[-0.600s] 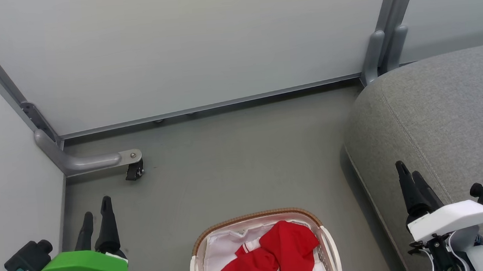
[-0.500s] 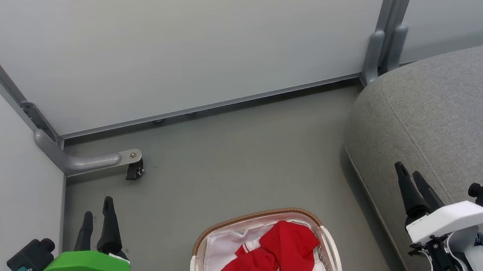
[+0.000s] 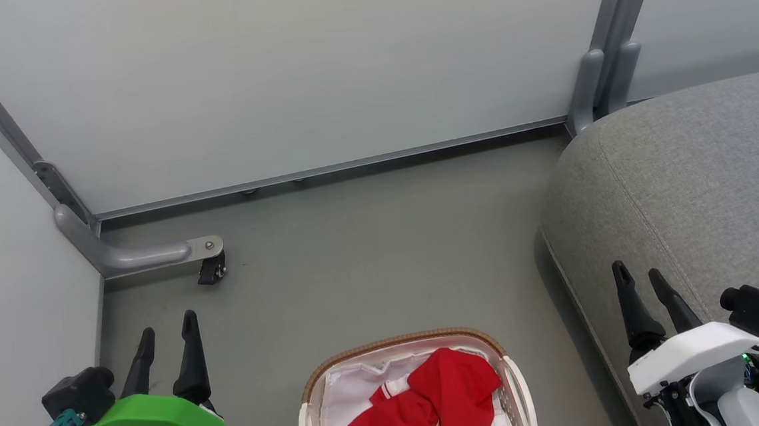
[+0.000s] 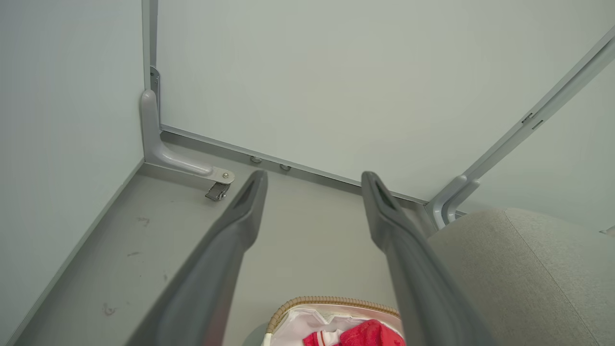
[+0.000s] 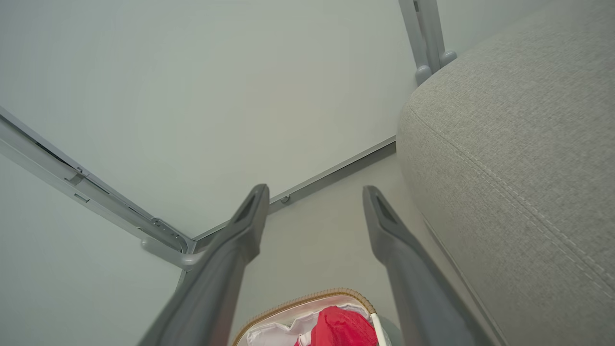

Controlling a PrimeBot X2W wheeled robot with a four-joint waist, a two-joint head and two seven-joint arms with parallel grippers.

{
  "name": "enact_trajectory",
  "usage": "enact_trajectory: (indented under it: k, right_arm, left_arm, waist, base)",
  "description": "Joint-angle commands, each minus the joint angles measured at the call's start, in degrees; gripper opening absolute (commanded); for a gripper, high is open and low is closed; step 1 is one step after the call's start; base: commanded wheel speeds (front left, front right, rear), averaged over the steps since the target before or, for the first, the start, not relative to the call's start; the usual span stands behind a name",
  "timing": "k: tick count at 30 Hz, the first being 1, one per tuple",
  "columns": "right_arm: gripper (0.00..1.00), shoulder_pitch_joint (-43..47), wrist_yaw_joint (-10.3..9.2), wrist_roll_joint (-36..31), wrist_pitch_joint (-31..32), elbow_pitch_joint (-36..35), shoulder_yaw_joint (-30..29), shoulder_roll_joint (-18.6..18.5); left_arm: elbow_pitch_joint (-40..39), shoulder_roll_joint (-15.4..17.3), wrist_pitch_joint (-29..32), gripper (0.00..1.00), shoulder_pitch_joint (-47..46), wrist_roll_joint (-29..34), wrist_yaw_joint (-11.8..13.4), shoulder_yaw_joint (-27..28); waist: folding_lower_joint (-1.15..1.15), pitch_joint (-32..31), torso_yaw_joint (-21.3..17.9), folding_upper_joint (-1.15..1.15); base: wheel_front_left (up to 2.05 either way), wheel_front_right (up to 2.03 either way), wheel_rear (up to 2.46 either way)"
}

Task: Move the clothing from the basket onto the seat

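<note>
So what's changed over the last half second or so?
Both grippers turned a little, the left gripper also shifted slightly, and each pair of fingers now shows wider apart. Nothing was grasped or released. The clothing, basket and seat stayed put.

L gripper [image 3: 168, 325] low left, fingers [image 3: 191, 360] spread, pointing up. R gripper [image 3: 636, 270] low right, likewise spread; both empty.

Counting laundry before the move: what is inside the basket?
Red clothing with white trim lies on a white liner inside the basket. Anything beneath the clothing is covered.
</note>
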Motion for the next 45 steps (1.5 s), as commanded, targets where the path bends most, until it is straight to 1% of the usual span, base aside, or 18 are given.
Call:
enact_trajectory:
  k: [1,14,26,35,39,45]
  right_arm:
    - [1.00,-0.5,0.02,-1.8,-0.6,-0.2,0.0,-0.3]
    - [1.00,0.1,0.03,-9.9,-2.5,0.9,0.2,-0.2]
    - [1.00,0.3,0.03,-16.9,-4.0,1.9,-0.6,0.2]
    - [1.00,0.8,0.03,-21.1,-5.1,2.4,-1.5,1.0]
    - [1.00,-0.1,0.03,-22.7,-5.6,2.4,-1.2,1.3]
    - [1.00,-3.3,0.03,-25.2,-6.2,0.0,-0.8,1.7]
  left_arm:
    - [-0.5,0.8,-0.6,1.00,-0.1,2.1,0.3,-0.2]
    - [-0.6,0.8,-2.5,1.00,1.2,9.6,0.6,-1.0]
    - [-0.9,-0.5,-4.1,1.00,2.3,15.3,1.1,0.9]
    - [-1.2,-1.6,-5.2,1.00,3.5,19.0,0.2,1.9]
    - [-0.2,-2.2,-5.7,1.00,3.7,20.1,-0.3,2.0]
    - [1.5,-2.4,-6.3,1.00,0.1,22.8,-0.9,-0.3]
  waist:
    - [0.00,0.0,0.0,0.00]
    - [0.00,-0.2,-0.1,0.00]
    - [0.00,-0.1,-0.3,0.00]
    - [0.00,0.1,-0.3,0.00]
    - [0.00,1.2,-0.9,0.00]
    - [0.00,6.9,-3.0,0.00]
  base:
    - [0.00,0.00,0.00]
    - [0.00,0.00,0.00]
    - [0.00,0.00,0.00]
    - [0.00,0.00,0.00]
    - [0.00,0.00,0.00]
    - [0.00,0.00,0.00]
